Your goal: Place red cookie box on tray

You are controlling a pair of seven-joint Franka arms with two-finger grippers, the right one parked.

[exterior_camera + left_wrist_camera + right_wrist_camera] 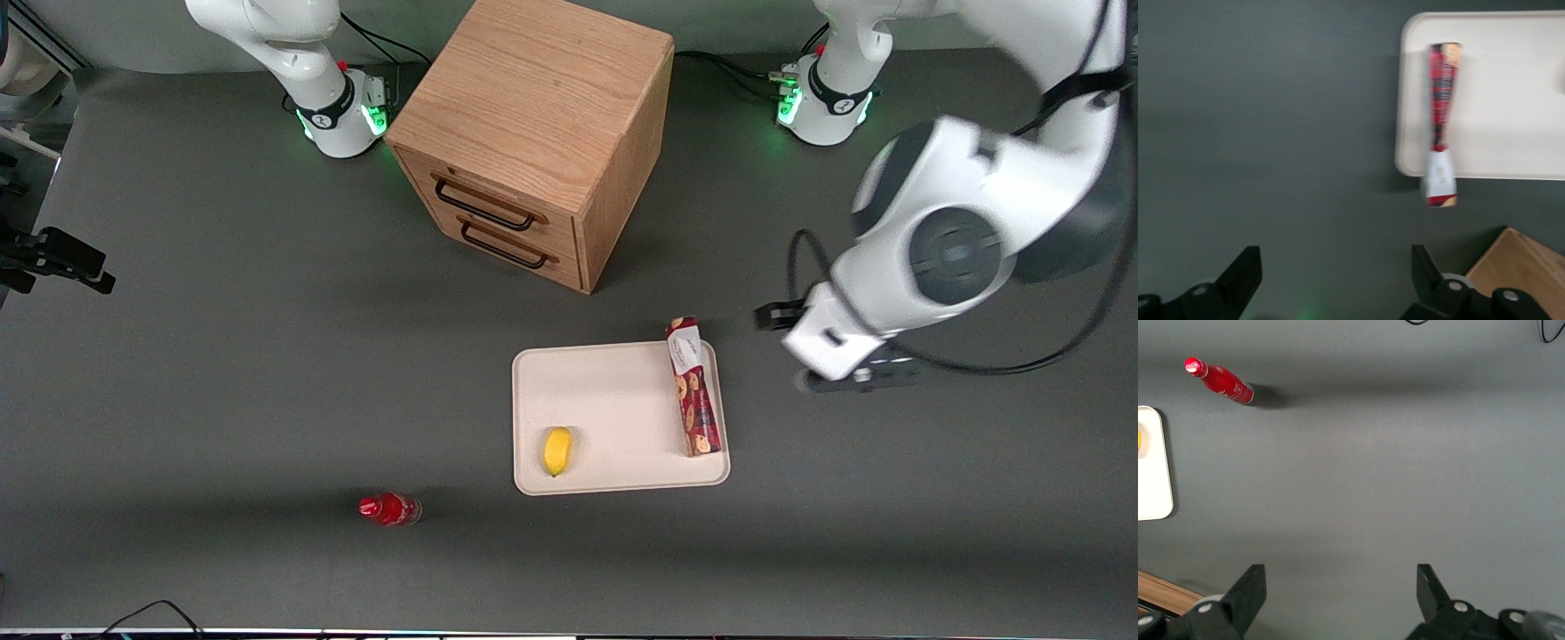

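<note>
Gripper (1331,283) jaws spread wide, nothing between them, only bare grey mat (1271,133) under the gap. In the front view the gripper (858,378) hangs above the table toward the working arm's end, apart from the tray (613,391), no contact with anything. Box (693,388) lies flat on the tray along the short edge nearest the working arm, roughly parallel to that edge. Its white-label end sticks out past the tray rim on the cabinet-facing side; the other end sits inside the tray, short of the rim nearest the front camera. Wrist view agrees: box (1441,123) mostly on the tray (1511,87), label end overhanging the rim above the mat. Lemon (557,451) also on the tray, near the corner closest to the front camera on the parked arm's side, well apart from the box. Cabinet (533,133) stands farther from the front camera than the tray, two drawers with dark handles, both closed. Red bottle (389,509) stands upright on the mat, off the tray, toward the parked arm's end and slightly nearer the front camera than the lemon.
</note>
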